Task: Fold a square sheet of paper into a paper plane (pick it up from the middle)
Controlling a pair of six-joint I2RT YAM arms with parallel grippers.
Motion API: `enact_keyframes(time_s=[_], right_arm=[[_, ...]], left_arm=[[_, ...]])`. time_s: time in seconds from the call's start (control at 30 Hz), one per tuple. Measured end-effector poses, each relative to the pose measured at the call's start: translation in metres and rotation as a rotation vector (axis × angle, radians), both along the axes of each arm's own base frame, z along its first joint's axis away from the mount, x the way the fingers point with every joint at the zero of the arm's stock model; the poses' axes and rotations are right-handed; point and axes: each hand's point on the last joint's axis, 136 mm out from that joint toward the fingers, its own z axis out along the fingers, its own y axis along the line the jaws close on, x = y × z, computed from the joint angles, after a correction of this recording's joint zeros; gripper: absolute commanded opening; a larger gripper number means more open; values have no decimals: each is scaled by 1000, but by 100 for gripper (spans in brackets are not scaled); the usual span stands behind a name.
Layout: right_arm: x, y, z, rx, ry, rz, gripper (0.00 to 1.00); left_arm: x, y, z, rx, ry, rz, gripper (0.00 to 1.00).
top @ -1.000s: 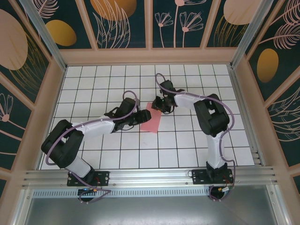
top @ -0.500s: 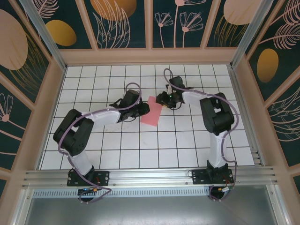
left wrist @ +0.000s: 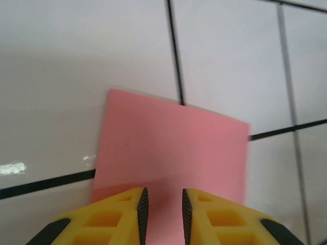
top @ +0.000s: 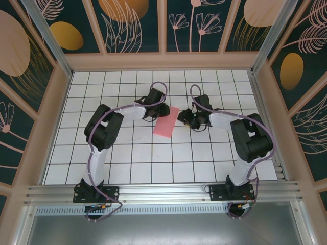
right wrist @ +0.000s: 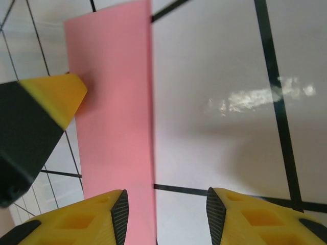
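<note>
The square sheet of paper (top: 166,122) lies flat on the tiled table, folded to a salmon-pink rectangle. My left gripper (top: 164,111) sits at its far left edge. In the left wrist view the paper (left wrist: 173,143) spreads out ahead of the left gripper (left wrist: 162,193), whose jaws stand a narrow gap apart over its near edge. My right gripper (top: 183,118) is at the paper's right side. In the right wrist view the right gripper (right wrist: 166,196) is about half open and straddles the long edge of the paper (right wrist: 112,112). One yellow left fingertip (right wrist: 53,97) rests on the paper's far side.
The white grid table (top: 204,153) is ringed by wooden walls (top: 163,61). Both arms reach inward and meet over the table's middle, their bases at the near rail (top: 163,191).
The left gripper has slid toward the far right along the paper's edge and its jaws have narrowed. The right gripper has drawn back to the right and opened wider.
</note>
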Motion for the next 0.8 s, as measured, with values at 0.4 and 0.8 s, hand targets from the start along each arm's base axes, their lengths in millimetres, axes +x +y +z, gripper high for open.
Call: enact_keyframes(time_s=[0.4,0.8], right_arm=[[-24,12,16,-10,-6,-31,44],[-93,46,-6,81,137,15,42]], left_arm=[[-5,21,-3,52,25,110,30],[-56,70,-5,36,91,307,30]])
